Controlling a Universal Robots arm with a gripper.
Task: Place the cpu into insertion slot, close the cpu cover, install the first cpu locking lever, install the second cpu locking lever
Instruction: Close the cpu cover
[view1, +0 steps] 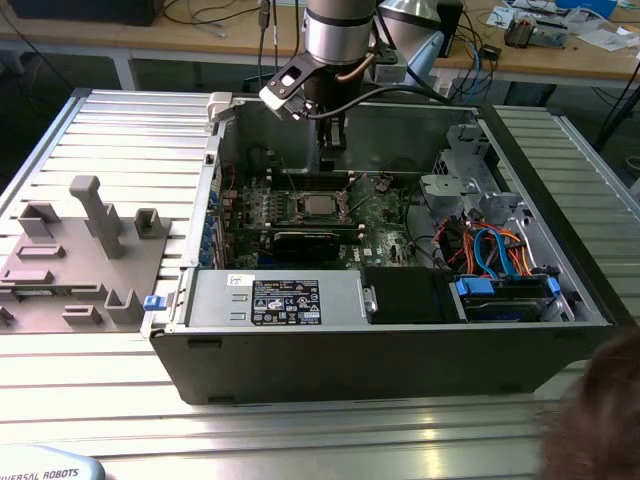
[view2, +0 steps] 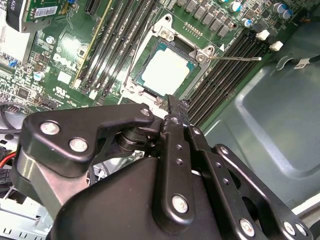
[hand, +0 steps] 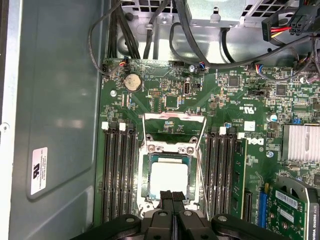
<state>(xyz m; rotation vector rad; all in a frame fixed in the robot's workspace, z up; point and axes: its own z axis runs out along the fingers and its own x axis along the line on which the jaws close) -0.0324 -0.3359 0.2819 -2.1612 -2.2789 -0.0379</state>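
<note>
1. An open computer case (view1: 380, 350) lies on the ribbed metal counter (view1: 120, 130). The arm (view1: 338, 30) reaches down into it over the green motherboard (hand: 220, 105).
2. The cpu (hand: 169, 179) sits flat in the insertion slot (hand: 145, 175), silver top up. It is also seen in the second wrist view (view2: 167, 72) and the exterior view (view1: 312, 207).
3. The cpu cover (hand: 174, 119) stands open, raised at the slot edge farthest from the gripper, and the board shows through its window.
4. A thin wire locking lever (view2: 235, 58) juts out from a slot corner over the black memory slots (view2: 225, 70).
5. The gripper (hand: 172, 196) is clenched, fingertips together with nothing seen between them. It hangs well above the cpu, touching nothing.
</note>
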